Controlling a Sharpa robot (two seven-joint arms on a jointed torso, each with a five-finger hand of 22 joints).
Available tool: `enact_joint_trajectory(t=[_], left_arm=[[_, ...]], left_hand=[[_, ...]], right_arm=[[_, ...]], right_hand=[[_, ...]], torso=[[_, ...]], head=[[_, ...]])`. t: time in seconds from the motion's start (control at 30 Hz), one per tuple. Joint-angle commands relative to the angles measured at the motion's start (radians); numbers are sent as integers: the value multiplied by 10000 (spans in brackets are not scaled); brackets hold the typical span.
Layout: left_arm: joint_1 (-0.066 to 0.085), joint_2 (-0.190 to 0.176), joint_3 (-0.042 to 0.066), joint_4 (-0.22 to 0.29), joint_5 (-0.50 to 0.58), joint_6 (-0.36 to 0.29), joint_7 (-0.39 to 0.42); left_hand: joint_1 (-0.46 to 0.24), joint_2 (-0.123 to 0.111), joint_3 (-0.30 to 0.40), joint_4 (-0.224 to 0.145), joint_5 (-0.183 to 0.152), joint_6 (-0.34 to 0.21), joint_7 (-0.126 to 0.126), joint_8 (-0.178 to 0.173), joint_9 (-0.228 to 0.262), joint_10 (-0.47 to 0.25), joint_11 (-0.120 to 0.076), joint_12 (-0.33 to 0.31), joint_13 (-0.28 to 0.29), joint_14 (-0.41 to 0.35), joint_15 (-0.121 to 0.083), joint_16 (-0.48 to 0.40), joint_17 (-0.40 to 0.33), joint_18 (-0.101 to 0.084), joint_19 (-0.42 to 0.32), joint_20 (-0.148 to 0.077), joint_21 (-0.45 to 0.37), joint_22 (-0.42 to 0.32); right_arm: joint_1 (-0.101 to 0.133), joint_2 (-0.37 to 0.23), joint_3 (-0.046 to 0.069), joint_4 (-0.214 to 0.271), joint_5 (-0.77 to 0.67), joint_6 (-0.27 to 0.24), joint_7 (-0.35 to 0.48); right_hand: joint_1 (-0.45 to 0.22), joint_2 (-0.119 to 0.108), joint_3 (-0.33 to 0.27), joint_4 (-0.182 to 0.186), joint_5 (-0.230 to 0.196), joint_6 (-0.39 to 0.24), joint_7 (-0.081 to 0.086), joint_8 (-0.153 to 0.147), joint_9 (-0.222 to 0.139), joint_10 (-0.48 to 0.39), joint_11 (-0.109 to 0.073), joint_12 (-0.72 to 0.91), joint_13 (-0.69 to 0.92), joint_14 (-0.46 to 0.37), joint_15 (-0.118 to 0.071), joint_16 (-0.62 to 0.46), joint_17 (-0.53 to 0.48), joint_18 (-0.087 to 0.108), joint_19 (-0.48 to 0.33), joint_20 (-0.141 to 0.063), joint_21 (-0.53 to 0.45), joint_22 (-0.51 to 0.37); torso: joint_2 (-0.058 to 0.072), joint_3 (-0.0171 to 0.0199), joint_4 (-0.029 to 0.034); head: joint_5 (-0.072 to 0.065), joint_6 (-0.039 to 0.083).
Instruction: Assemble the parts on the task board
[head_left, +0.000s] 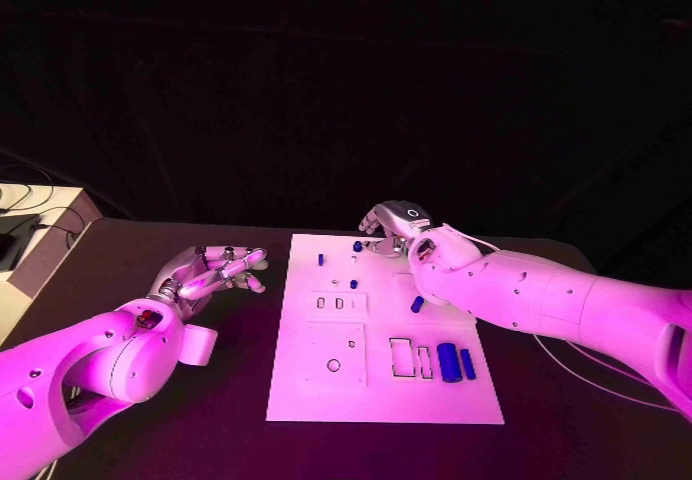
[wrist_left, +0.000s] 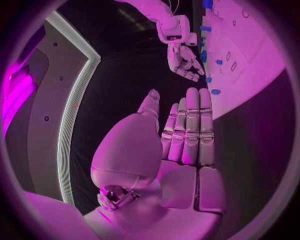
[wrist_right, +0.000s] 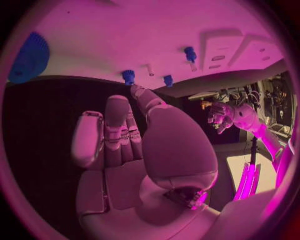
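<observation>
Black table (head_left: 173, 420) under dark surroundings, white task board (head_left: 382, 400) laid flat at centre. Several small blue parts noted on it: two cylinders (head_left: 456, 362) lying side by side at near right beside rectangular slots — judged staged for later insertion — one loose piece (head_left: 417, 304) at mid right edge, small pegs (head_left: 356, 246) standing along far edge. Right hand (head_left: 395, 222) positioned over far edge of board, just beside the pegs; from right wrist view, fingers (wrist_right: 119, 125) extended and close together, nothing between them, tips near a blue peg (wrist_right: 128, 76) — apparently lined up for a pick, contact not confirmed. Left hand (head_left: 214, 272) parked off board to the left, above table, fingers loosely apart, holding nothing — likely kept clear of working area. Assembly judged at an early stage.
</observation>
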Motion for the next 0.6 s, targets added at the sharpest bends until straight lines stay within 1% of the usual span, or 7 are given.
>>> enact_joint_trajectory(t=[0.03, 0.17, 0.23, 0.27, 0.3, 0.43, 0.6], left_arm=[[-3, -8, 7, -31, -38, 206, 93], [-3, -48, 7, -136, -38, 226, 144], [-3, -66, 7, -192, -38, 231, 167], [-3, -77, 7, -221, -38, 239, 181], [-3, -86, 7, -247, -38, 246, 193], [-3, -108, 7, -310, -38, 268, 226], [-8, -92, 7, -327, -59, 319, 239]], left_hand=[[-13, 12, 23, 30, -40, -45, 3, 37, 11, -57, -12, 45, 0, 7, 31, -51, -12, 137, 14, 20, 52, -25], [-15, 10, 20, 30, -40, -43, -4, 39, 11, -50, -15, 47, 1, 0, 31, -55, -14, 134, 7, 22, 49, -29], [-7, 2, 18, 21, -41, -42, -8, 38, 11, -49, -16, 46, 0, -5, 32, -58, -15, 133, 1, 23, 46, -34], [-7, 2, 18, 21, -42, -42, -9, 38, 11, -49, -16, 46, 0, -5, 32, -58, -15, 133, 1, 23, 46, -34], [-7, 2, 18, 21, -42, -42, -9, 38, 11, -49, -16, 46, 0, -5, 32, -58, -15, 133, 1, 23, 46, -34], [-7, 2, 18, 21, -42, -42, -9, 38, 11, -49, -16, 46, 0, -5, 32, -58, -15, 133, 1, 23, 46, -34], [-7, 2, 18, 21, -42, -42, -9, 38, 11, -49, -16, 46, 0, -5, 32, -58, -15, 133, 1, 23, 46, -34]], right_arm=[[55, -483, 76, 541, 1761, -365, 766], [206, -1232, 155, 1203, 2596, -86, 940], [295, -1517, 173, 1367, 2738, 120, 929], [340, -1655, 181, 1424, 2761, 277, 897], [381, -1778, 186, 1458, 2767, 442, 868], [483, -2074, 196, 1373, 2500, 1138, 734], [533, -2227, 200, 1131, 2033, 1971, 407]], right_hand=[[-59, -30, 46, -17, 37, -95, 82, -21, -12, 397, -93, -38, 27, 12, -83, -80, -14, 100, 755, -69, -89, 644], [48, -56, -243, -126, 8, -246, 169, -14, -19, 1055, -271, 224, 196, 28, -196, -93, 16, 67, 757, -161, -54, 672], [111, -130, -464, -201, -16, -404, 166, -19, -37, 1672, -460, 662, 473, 46, -298, -83, 35, 20, 768, -213, 87, 745], [270, 336, -2229, -247, 275, -256, 84, 206, 75, 393, -815, 3019, 3223, 82, -839, -60, 199, -119, 760, -846, 212, 851], [492, 423, -2087, -352, 61, -491, 121, 33, 8, 387, -611, 3626, 3802, 72, -451, -96, 200, -191, 762, -533, 280, 890], [390, 410, -1957, -223, 88, -672, 149, 34, 42, -1172, -535, 7035, 7498, 68, -395, 33, 375, -176, 793, -372, 601, 1101], [213, 262, -1962, -106, 64, -565, 138, 48, 69, -1026, -494, 8745, 9476, -3, -332, 492, 802, -197, 806, -309, 839, 1270]], torso=[[0, 7, -18], [-10, 39, -78], [-18, 60, -116], [-21, 66, -136], [-22, 72, -153], [-12, 115, -195], [7, 163, -215]], head=[[-10, 59], [13, 112], [20, 140], [20, 154], [32, 161], [44, 187], [50, 176]])
